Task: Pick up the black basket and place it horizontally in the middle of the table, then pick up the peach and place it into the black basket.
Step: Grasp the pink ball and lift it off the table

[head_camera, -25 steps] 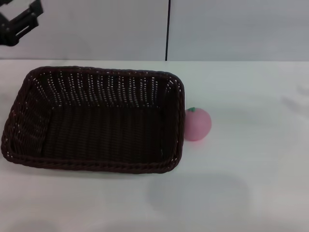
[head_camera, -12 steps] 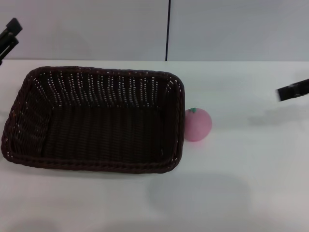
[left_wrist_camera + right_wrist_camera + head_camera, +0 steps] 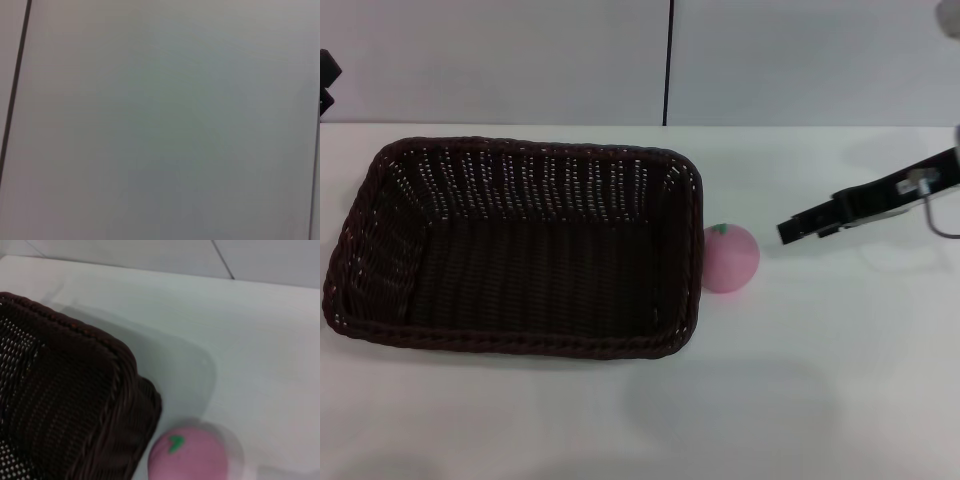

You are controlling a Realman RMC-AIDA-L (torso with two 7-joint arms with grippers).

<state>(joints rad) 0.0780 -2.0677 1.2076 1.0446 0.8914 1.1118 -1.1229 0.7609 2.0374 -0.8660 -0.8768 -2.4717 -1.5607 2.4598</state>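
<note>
Peach (image 3: 730,257) sits on the table (image 3: 840,380), just beside the basket's right short side, leaf mark up; whether it touches the wicker you cannot tell. Black basket (image 3: 515,245) lies with its long axis running left to right, filling the left and middle of the tabletop, open side up, nothing in it.

Right gripper (image 3: 790,230) hangs to the peach's right and a little toward the far edge, near but apart, tip aimed at it. Only one dark finger line shows, so you cannot tell how far it is open; it holds nothing.

Left gripper (image 3: 326,80) is barely in view at the far left edge, well away.

Judgement: the right arm is the nearer one; the peach lies to the gripper's left.
</note>
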